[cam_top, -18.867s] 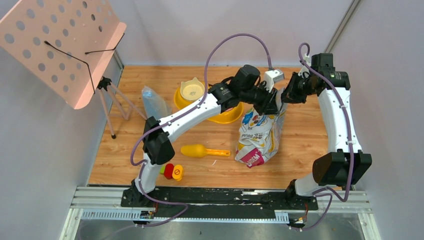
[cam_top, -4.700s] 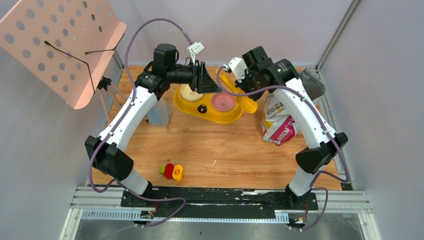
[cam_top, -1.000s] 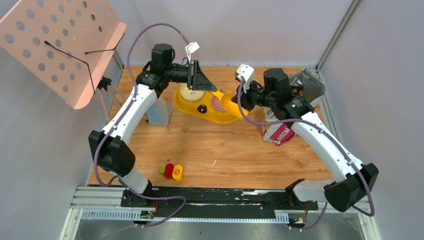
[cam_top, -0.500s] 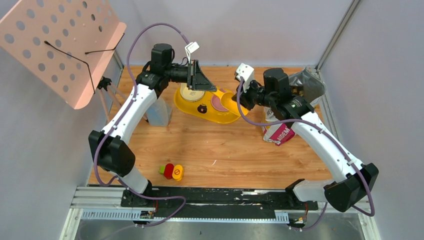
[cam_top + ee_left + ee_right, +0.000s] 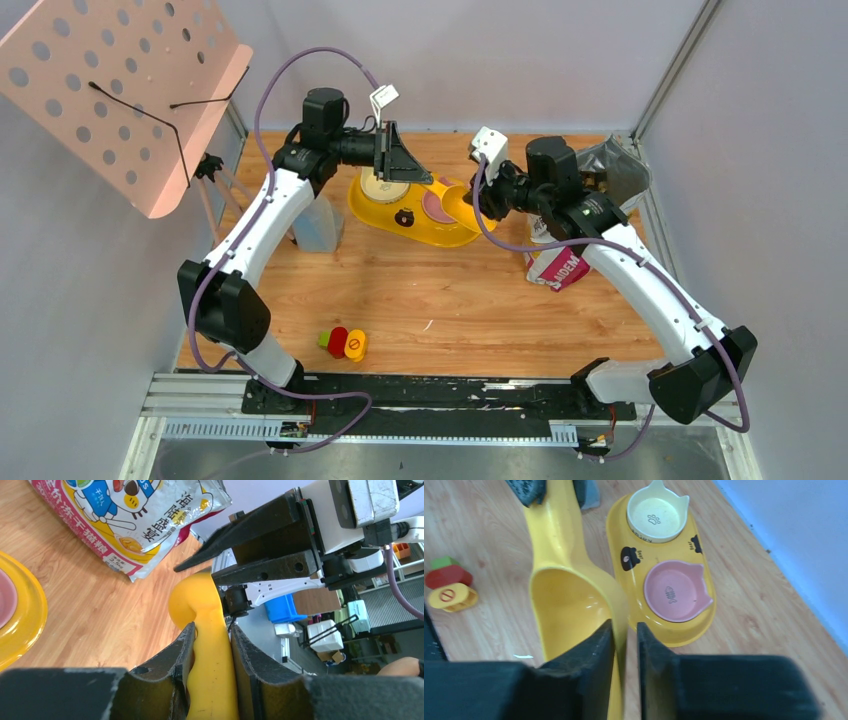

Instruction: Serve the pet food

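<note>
The yellow scoop (image 5: 458, 203) hangs in the air over the right end of the yellow feeder (image 5: 372, 214). My left gripper (image 5: 425, 180) is shut on its handle (image 5: 212, 680). My right gripper (image 5: 478, 200) is slightly open around the rim of its bowl, as the right wrist view (image 5: 625, 627) shows. The scoop's bowl (image 5: 566, 605) is empty. The feeder's pink bowl (image 5: 674, 590) and cream bowl (image 5: 656, 510) are empty too. Pet food shows only in the bag's open top. The white printed bag (image 5: 560, 255) stands at the right, its top open.
A pink perforated music stand (image 5: 120, 90) on a tripod fills the far left. A clear blue container (image 5: 318, 222) stands left of the feeder. A small red, yellow and green toy (image 5: 343, 343) lies near the front edge. Grey walls close in the sides.
Nothing has visibly moved in the last second. Long before, the scoop lay on the table and both grippers were at the bag in the middle; now the bag stands at the right.
</note>
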### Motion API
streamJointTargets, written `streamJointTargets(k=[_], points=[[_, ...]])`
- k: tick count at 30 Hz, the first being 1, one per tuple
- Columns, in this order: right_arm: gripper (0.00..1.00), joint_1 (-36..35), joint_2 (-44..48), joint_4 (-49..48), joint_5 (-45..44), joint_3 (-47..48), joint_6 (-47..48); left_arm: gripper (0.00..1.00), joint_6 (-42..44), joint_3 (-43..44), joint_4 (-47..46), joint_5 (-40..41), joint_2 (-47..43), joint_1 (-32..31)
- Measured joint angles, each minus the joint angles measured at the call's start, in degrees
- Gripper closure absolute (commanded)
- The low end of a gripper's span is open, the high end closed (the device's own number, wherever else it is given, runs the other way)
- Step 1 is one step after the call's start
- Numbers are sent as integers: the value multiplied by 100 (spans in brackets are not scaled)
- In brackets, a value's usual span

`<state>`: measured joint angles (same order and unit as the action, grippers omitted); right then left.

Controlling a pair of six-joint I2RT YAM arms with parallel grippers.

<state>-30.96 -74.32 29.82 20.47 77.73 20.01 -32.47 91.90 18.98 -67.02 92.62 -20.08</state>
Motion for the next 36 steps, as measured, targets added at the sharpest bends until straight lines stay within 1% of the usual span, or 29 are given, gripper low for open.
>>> streamJointTargets(k=[3,5,7,9,11,12,14,16,19,22,25,28,33,35,36], points=[[50,50,-7,188,-33,48,-74,100,125,0,74,-35,0,-11],[43,299,-61,566,151,282,-286,100,304,0,229,-13,0,-17],[38,973,-127,1029,734,710,-726,100,457,0,339,83,-2,-22],[31,1912,-136,1290,1126,1139,-1154,100,588,-13,468,136,-26,-24],[26,2876,-76,1414,1303,1526,-1499,100,695,-63,566,201,-85,-24],[25,3244,-2,1434,1279,1624,-1611,100,734,-98,603,236,-125,-24],[24,3657,197,1543,1082,1740,-1729,100,822,-181,667,295,-219,-24],[22,3818,404,1742,588,1871,-1812,100,879,-219,680,326,-280,-24],[19,3976,479,1937,-168,1958,-1869,100,907,-219,678,389,-321,-26],[18,4273,358,2192,-833,1961,-1895,100,927,-219,675,463,-328,-26],[16,4470,66,2341,-1266,1834,-1904,100,922,-219,660,483,-334,-26],[15,4579,-210,2509,-1493,1698,-1878,100,914,-229,647,485,-398,-26],[15,4701,-614,2712,-1609,1681,-1818,100,975,-289,660,496,-710,-35],[17,4730,-730,2750,-1628,1681,-1816,100,1082,-289,704,544,-824,-44],[21,4741,-789,2754,-1635,1681,-1816,100,1145,-289,748,581,-872,-48]])
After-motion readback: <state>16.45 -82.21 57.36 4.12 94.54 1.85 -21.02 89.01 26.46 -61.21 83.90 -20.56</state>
